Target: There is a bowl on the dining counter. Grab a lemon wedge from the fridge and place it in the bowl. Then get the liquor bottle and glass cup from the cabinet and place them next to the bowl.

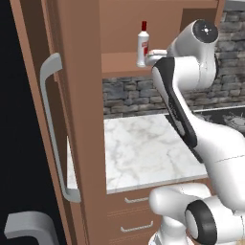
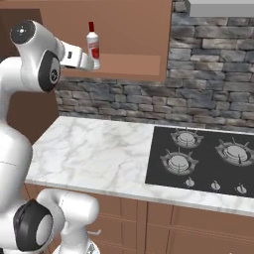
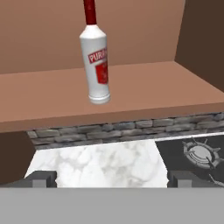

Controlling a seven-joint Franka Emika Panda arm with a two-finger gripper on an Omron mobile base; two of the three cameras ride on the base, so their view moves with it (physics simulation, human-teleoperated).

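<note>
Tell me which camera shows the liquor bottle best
The hand view: the liquor bottle stands close and upright on the cabinet shelf, label readable. In the left base view and right base view it is small, with the arm right beside it.

A white grey-veined marble counter is the landmark. Behind it runs a rough grey stone-brick wall. Set into the counter's right part lies a flat black stove with 3 round burners and 3 small knobs along its front edge. Below the counter sit brown wooden drawer fronts with 2 slim pale handles. A pale grey hood edge hangs above the stove.
</note>
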